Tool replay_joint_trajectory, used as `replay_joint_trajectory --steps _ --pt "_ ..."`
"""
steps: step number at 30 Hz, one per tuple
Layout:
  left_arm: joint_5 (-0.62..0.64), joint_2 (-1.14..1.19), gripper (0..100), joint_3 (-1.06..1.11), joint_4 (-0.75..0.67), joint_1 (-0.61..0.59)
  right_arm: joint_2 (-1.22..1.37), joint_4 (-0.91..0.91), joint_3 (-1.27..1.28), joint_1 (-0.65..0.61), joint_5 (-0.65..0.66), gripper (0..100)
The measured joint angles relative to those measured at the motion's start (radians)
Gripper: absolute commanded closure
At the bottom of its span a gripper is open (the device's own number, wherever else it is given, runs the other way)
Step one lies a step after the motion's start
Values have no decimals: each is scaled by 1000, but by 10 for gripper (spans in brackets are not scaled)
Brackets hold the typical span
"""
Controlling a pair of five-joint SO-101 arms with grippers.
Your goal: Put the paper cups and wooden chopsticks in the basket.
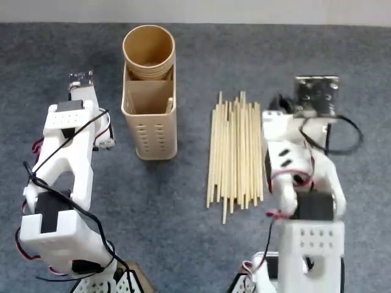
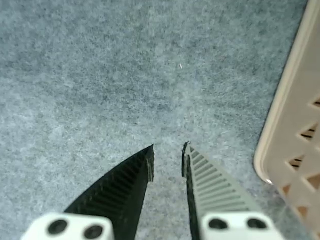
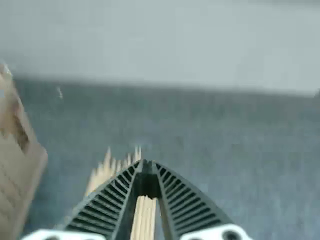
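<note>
Right pincer (image 3: 145, 167), tips closed, sits over the chopsticks (image 1: 235, 149); left pincer (image 2: 168, 150) is narrow, empty. Next it likely opens to grab.

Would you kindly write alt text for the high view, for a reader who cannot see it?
A tan basket with stacked paper cups in one end compartment stands on grey carpet, and a bundle of wooden chopsticks lies loose beside it. The white left arm flanks the basket, the right arm the chopsticks.

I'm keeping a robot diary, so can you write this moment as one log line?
cups: in basket | chopsticks: piled on carpet | left hand: open beside basket | right hand: shut over chopsticks
</note>
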Motion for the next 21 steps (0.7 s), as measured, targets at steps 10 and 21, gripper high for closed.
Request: replay_joint_trajectory --steps 10,21 --pt "0 0 869 5 0 0 703 -3 -46 0 55 839" --pt "0 0 869 5 -3 0 1076 -8 -250 37 55 839"
